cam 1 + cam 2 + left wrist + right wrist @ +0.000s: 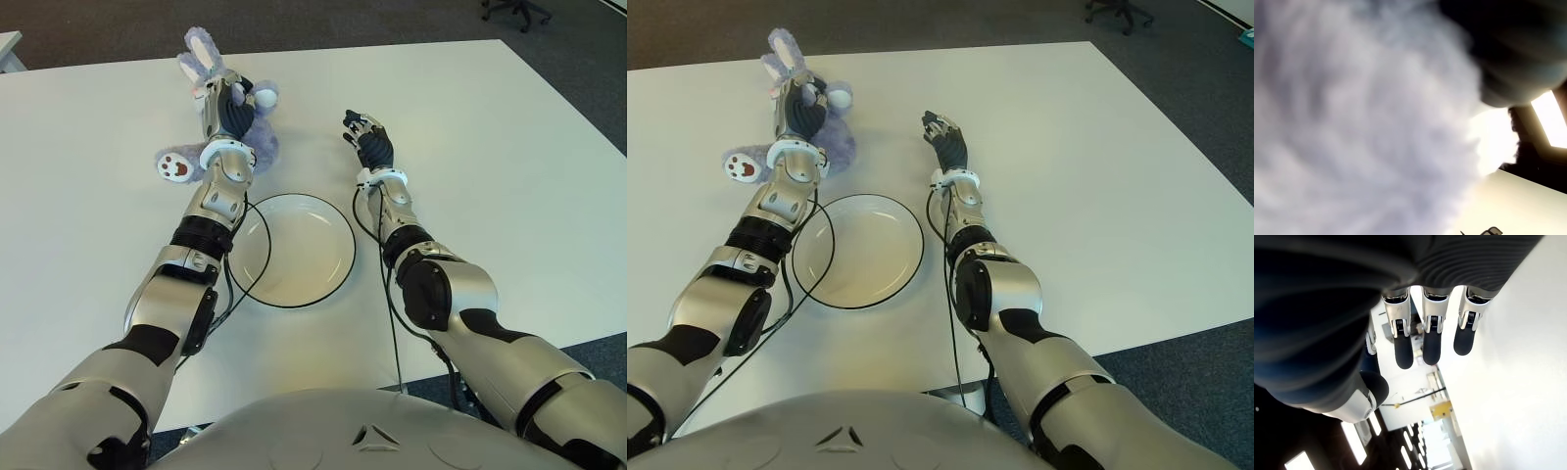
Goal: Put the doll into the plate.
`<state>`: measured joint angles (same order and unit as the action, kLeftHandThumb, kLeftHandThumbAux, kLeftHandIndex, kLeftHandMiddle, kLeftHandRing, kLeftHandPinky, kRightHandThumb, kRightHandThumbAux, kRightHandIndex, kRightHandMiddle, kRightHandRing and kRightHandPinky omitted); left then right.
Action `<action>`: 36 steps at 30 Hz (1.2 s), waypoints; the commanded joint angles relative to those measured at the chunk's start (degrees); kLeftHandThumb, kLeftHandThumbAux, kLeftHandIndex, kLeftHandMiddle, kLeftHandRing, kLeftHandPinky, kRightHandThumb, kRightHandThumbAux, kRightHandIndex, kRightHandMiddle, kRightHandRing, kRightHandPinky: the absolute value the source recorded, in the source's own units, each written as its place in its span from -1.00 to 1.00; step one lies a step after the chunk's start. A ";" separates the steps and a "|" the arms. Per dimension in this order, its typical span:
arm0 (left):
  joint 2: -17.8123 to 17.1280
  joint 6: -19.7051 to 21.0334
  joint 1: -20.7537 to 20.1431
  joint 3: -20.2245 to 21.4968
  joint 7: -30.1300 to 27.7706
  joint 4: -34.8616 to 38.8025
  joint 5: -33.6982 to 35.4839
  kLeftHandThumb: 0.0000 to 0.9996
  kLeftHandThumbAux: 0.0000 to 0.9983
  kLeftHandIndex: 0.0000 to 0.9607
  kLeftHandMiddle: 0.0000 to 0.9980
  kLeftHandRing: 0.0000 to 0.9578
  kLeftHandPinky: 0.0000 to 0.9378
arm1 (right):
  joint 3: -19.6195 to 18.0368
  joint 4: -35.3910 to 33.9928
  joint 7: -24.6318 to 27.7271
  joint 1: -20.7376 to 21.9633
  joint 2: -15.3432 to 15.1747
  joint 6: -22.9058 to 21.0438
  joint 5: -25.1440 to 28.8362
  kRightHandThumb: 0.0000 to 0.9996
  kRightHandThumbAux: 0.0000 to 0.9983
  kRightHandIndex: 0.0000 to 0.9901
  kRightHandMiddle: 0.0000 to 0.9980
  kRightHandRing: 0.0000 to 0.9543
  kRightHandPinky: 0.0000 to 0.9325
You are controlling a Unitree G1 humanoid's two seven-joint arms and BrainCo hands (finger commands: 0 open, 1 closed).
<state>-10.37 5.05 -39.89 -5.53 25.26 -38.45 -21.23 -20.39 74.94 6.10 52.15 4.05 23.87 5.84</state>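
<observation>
A lavender plush rabbit doll lies on the white table at the far left, ears pointing away and one paw-print foot toward me. My left hand is down on its body with the fingers curled into the fur. Fur fills the left wrist view. A white plate with a dark rim sits empty just on my side of the doll. My right hand hovers to the right of the doll, beyond the plate, fingers relaxed and holding nothing.
Black cables run along both forearms and cross the plate's left edge. Dark carpet surrounds the table, with an office chair base at the far right. Bare tabletop lies to the right of my right arm.
</observation>
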 commanded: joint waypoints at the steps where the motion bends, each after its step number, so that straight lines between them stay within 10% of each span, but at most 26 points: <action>1: 0.66 1.66 1.95 0.18 -1.62 -1.10 0.76 0.46 0.39 -0.07 0.62 0.70 0.77 | 0.01 2.28 -0.71 -3.52 0.69 -2.74 -0.28 0.40 0.46 -0.19 -0.65 -0.72 -0.73; 36: 0.56 -1.81 1.55 0.61 -2.33 -2.90 1.79 0.46 0.39 -0.08 0.66 0.76 0.81 | 0.29 2.21 -0.18 -3.18 0.59 -2.95 -0.60 0.40 0.47 -0.19 -0.65 -0.73 -0.69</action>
<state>-9.96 2.32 -39.91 -4.96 24.85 -39.17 -20.15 -20.13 74.89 6.51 52.12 3.99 23.40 5.45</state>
